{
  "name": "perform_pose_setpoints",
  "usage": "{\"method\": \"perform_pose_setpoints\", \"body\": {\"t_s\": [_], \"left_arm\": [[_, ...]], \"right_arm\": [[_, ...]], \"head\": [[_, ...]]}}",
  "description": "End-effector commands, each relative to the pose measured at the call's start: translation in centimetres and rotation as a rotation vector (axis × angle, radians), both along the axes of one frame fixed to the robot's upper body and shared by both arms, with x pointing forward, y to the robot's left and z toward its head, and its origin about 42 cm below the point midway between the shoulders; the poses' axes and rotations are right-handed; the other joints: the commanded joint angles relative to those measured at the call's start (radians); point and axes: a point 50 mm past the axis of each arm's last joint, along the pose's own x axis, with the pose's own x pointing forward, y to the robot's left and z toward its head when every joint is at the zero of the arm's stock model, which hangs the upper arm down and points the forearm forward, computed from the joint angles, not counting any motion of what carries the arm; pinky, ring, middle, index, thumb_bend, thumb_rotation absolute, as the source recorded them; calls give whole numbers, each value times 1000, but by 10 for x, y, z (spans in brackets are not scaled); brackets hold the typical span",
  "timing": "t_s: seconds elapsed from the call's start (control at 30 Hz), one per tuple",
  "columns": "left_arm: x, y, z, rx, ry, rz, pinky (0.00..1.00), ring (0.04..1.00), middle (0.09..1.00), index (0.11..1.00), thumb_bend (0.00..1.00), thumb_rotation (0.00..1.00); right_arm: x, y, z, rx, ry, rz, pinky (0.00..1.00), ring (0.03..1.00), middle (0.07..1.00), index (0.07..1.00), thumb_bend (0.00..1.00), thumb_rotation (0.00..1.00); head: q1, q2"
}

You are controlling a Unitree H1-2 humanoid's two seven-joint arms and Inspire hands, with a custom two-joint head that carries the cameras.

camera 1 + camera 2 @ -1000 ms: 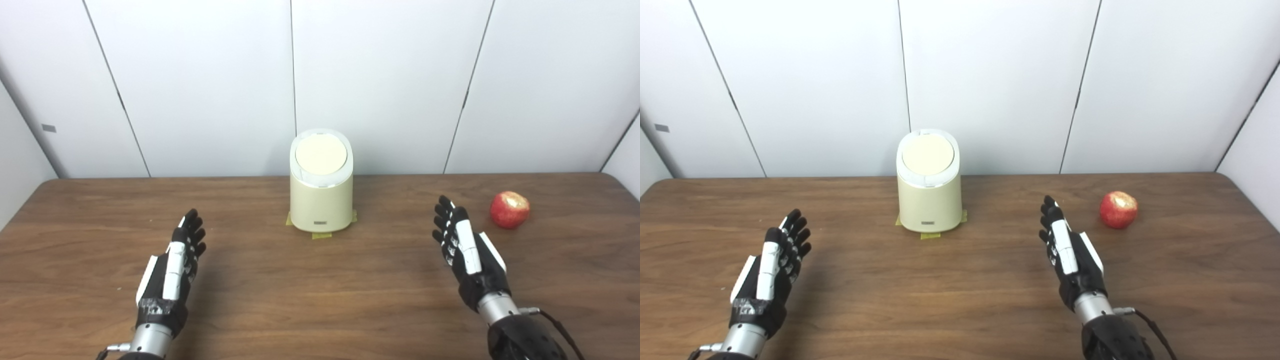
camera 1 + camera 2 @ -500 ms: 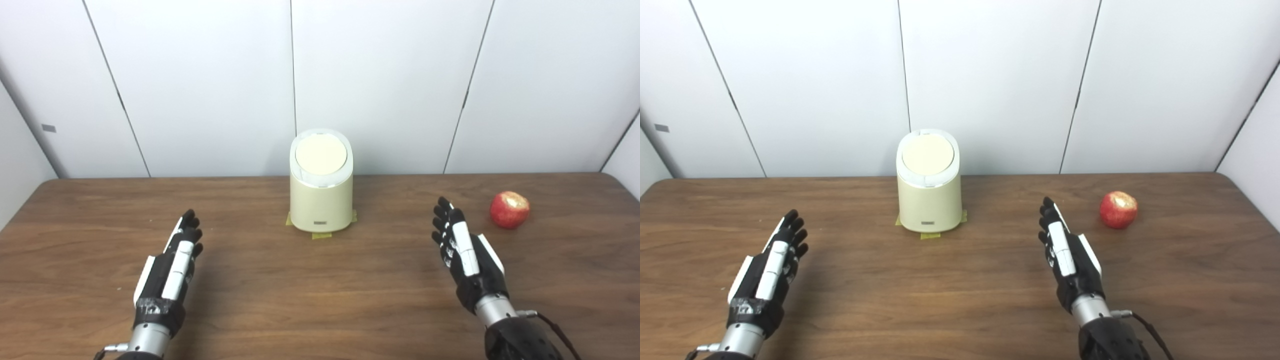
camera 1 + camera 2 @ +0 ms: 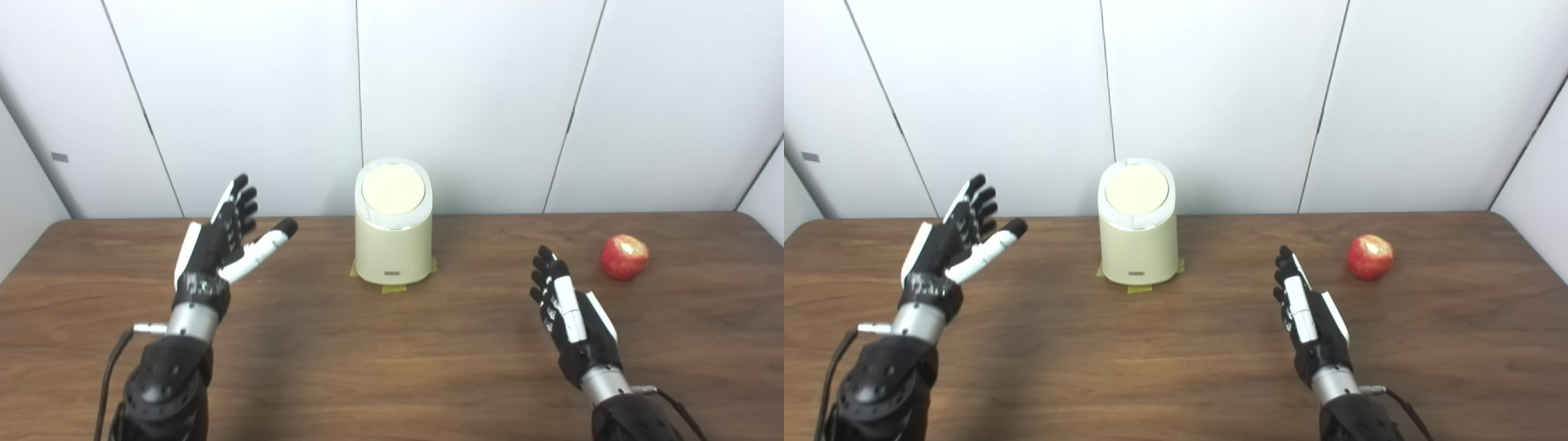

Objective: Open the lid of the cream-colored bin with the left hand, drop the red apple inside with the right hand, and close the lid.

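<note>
At twelve o'clock on the bench [image 3: 392,367], the cream-colored bin [image 3: 393,245] is found upright on tape marks, its lid [image 3: 392,190] fully seated; its contents cannot be seen. The red apple [image 3: 623,257] is noted at two o'clock, well apart from the bin. The left hand [image 3: 214,251] is raised at ten o'clock, fingers spread, nothing held. The right hand [image 3: 572,321] is held low at four o'clock, fingers extended, nothing held. Risk is judged as follows: the light bin could be pushed off its marks if the lid is struck sideways; the round apple could be rolled away by a glancing touch.
</note>
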Motion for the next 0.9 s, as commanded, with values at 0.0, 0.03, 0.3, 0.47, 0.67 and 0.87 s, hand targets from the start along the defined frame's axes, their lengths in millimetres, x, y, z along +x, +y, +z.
{"method": "perform_pose_setpoints", "body": {"t_s": [0.0,0.03,0.3,0.47,0.67,0.87], "left_arm": [[11,-1,28,64,-72,-2,941,951,973,1000,943,306],[15,-2,34,97,-76,-11,919,947,973,1000,953,299],[49,-23,69,207,-115,-87,838,924,955,986,965,178],[68,-43,78,208,-109,-114,845,920,950,968,960,143],[82,-64,89,266,-115,-150,859,926,960,981,931,130],[99,-80,101,303,-105,-167,862,934,963,965,924,136]], "right_arm": [[6,3,13,16,-85,2,998,1000,1000,1000,774,941],[7,3,12,19,-83,0,998,1000,1000,1000,774,939],[8,3,2,14,-72,-11,988,1000,1000,1000,759,948],[7,2,-5,8,-75,-8,979,1000,1000,1000,735,948],[7,2,-10,-3,-76,-15,968,1000,1000,1000,737,953],[7,2,-14,-2,-77,-15,970,1000,1000,1000,715,948]], "head": [[-3,-12],[-2,-19],[-2,-80],[1,-108],[4,-126],[13,-138]]}}
